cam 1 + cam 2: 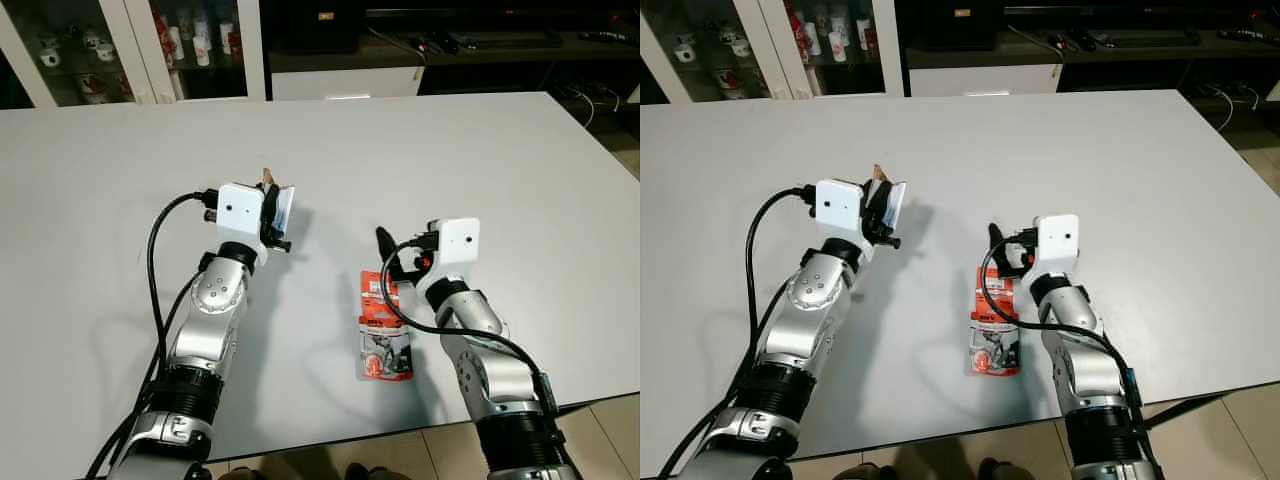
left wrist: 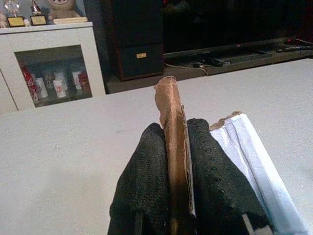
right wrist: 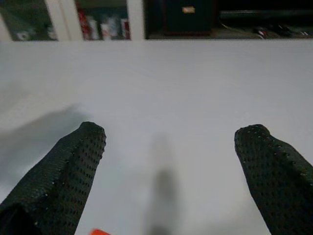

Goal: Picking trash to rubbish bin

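Wrapper: red and orange snack packet (image 1: 384, 328) lies flat on the white tabletop (image 1: 520, 170), near the front edge, just beside the right arm and partly under its wrist

Right claw: right claw (image 1: 392, 252) hovers just above the far end of the packet; fingers (image 3: 73, 161) spread wide in the right wrist view, nothing between them, bare tabletop ahead, a sliver of orange at the frame edge

Left claw: left claw (image 1: 275, 210) raised over the tabletop, well apart from the packet; fingers (image 2: 146, 181) clenched on a torn carton scrap (image 2: 175, 137), brown card edge upright between the pads, white flap (image 2: 249, 156) hanging loose to one side

Beyond tabletop: glass cabinet with cups and cans (image 1: 190, 40), dark TV stand (image 1: 480, 40) with cables

Bin: no rubbish bin to be seen; location cannot be told

Step (judged): scrap secured, packet not yet picked

Risk 1: packet is flat and slick; fingers closing from above may slide it toward the front edge and off

Risk 2: scrap is pinched on its thin edge only; a swing or walk toward the bin may let it slip or tear at the loose flap
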Controlling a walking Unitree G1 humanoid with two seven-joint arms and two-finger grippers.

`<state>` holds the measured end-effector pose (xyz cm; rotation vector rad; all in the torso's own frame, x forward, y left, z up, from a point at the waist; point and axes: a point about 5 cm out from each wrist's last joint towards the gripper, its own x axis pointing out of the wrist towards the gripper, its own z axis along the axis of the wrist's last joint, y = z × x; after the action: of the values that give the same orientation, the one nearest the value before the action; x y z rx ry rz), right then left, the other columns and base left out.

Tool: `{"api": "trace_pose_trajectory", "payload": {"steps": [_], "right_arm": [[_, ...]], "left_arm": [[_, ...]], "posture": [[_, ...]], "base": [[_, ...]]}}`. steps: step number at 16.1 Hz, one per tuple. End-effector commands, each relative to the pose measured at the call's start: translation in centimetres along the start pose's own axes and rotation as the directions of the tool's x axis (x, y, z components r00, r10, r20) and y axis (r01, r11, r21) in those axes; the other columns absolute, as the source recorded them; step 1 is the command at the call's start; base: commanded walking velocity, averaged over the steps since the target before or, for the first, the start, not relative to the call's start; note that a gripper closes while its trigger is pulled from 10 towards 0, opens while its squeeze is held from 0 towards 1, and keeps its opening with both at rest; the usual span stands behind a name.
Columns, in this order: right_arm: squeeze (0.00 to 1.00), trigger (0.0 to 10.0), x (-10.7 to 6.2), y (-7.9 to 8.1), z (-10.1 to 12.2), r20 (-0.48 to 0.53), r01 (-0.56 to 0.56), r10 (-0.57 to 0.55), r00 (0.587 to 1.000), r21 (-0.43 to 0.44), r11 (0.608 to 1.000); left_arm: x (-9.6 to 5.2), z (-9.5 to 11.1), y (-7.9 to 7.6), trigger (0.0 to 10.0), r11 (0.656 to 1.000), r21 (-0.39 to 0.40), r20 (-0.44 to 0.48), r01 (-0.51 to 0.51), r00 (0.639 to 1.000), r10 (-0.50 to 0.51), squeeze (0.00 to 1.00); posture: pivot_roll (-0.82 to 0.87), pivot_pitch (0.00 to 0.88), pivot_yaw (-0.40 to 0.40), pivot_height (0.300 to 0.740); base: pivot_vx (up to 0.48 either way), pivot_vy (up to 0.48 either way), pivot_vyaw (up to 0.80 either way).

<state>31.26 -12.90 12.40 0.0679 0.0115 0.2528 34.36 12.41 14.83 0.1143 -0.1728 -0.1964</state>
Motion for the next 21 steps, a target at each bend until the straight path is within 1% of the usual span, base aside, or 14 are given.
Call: {"api": "trace_pose_trajectory", "payload": {"steps": [1, 3, 5, 7, 8, 9, 12, 14, 17, 18, 19, 20, 21], "right_arm": [[1.00, 10.0, -0.3, 0.2, 0.1, -0.005, -0.020, 0.020, 1.000, 0.008, 1.000], [1.00, 10.0, -0.7, 0.5, -0.7, -0.084, -0.032, 0.030, 0.996, -0.021, 0.999], [1.00, 10.0, -1.3, 0.6, -0.9, -0.101, -0.044, 0.042, 0.994, -0.012, 0.999], [1.00, 10.0, -2.1, 0.4, -1.7, -0.168, -0.047, 0.039, 0.985, -0.045, 0.998], [1.00, 10.0, -2.6, 0.1, -2.3, -0.201, -0.040, 0.026, 0.979, -0.067, 0.997], [0.00, 10.0, -3.1, -0.4, -2.9, -0.228, -0.027, 0.010, 0.974, -0.071, 0.997], [0.00, 10.0, -3.7, -0.9, -3.4, -0.267, -0.019, -0.002, 0.964, -0.074, 0.997], [0.00, 10.0, -3.7, -1.1, -3.4, -0.265, -0.004, -0.017, 0.964, -0.080, 0.997], [0.00, 10.0, -3.1, -1.5, -2.3, -0.195, 0.032, -0.049, 0.980, -0.088, 0.996], [0.00, 10.0, -2.8, -1.6, -1.4, -0.132, 0.055, -0.064, 0.989, -0.070, 0.996], [0.00, 10.0, -2.4, -1.9, 0.5, 0.005, 0.106, -0.106, 0.994, -0.040, 0.994], [0.00, 10.0, -2.2, -2.1, 2.0, 0.098, 0.135, -0.134, 0.986, -0.004, 0.991], [0.00, 10.0, -1.9, -2.3, 3.2, 0.147, 0.150, -0.152, 0.977, 0.024, 0.988]], "left_arm": [[-0.1, 0.1, -0.1, 10.0, 1.000, 0.009, 0.001, -0.003, 1.000, 0.002, 0.00], [-0.1, 0.1, -0.1, 10.0, 1.000, 0.015, -0.002, -0.001, 1.000, 0.001, 0.00], [-0.1, 0.2, -0.2, 10.0, 1.000, 0.019, -0.001, -0.001, 1.000, 0.001, 0.00], [-0.1, 0.2, -0.2, 10.0, 1.000, 0.023, -0.001, 0.003, 1.000, -0.003, 0.00], [-0.1, 0.1, -0.3, 10.0, 1.000, 0.024, -0.003, 0.003, 1.000, -0.003, 0.00], [-0.2, 0.1, -0.3, 10.0, 1.000, 0.024, -0.005, 0.004, 1.000, -0.004, 0.00], [-0.3, -0.1, -0.7, 10.0, 0.999, 0.028, -0.013, 0.018, 1.000, -0.018, 0.00], [-0.3, -0.2, -0.8, 10.0, 0.999, 0.035, -0.015, 0.025, 1.000, -0.025, 0.00], [-0.4, -0.3, -0.9, 10.0, 0.999, 0.030, -0.014, 0.021, 1.000, -0.020, 0.00], [-0.4, -0.3, -0.8, 10.0, 0.999, 0.039, -0.016, 0.017, 1.000, -0.017, 0.00], [-0.4, -0.3, -0.7, 10.0, 0.999, 0.049, -0.018, 0.013, 1.000, -0.012, 0.00], [-0.5, -0.4, -0.6, 10.0, 0.999, 0.050, -0.018, 0.008, 1.000, -0.007, 0.00], [-0.6, -0.5, -0.6, 10.0, 0.999, 0.051, -0.023, 0.003, 1.000, -0.002, 0.00]], "posture": [[-0.04, 0.089, -0.040, 0.740], [-0.04, 0.088, -0.042, 0.740], [-0.04, 0.088, -0.044, 0.740], [-0.05, 0.089, -0.047, 0.740], [-0.05, 0.089, -0.048, 0.740], [-0.06, 0.092, -0.048, 0.740], [-0.06, 0.084, -0.049, 0.740], [-0.06, 0.078, -0.047, 0.740], [-0.06, 0.064, -0.046, 0.740], [-0.05, 0.058, -0.046, 0.740], [-0.05, 0.057, -0.045, 0.740], [-0.05, 0.054, -0.043, 0.740], [-0.05, 0.054, -0.043, 0.740]], "base": [[0.000, 0.000, 0.00], [0.000, 0.000, 0.00], [0.000, 0.000, 0.00], [0.000, 0.000, 0.00], [0.000, 0.000, 0.00], [0.000, 0.000, 0.00], [0.000, 0.000, 0.00], [0.000, 0.000, 0.00], [0.000, 0.000, 0.00], [0.000, 0.000, 0.00], [0.000, 0.000, 0.00], [0.000, 0.000, 0.00], [0.000, 0.000, 0.00]]}}
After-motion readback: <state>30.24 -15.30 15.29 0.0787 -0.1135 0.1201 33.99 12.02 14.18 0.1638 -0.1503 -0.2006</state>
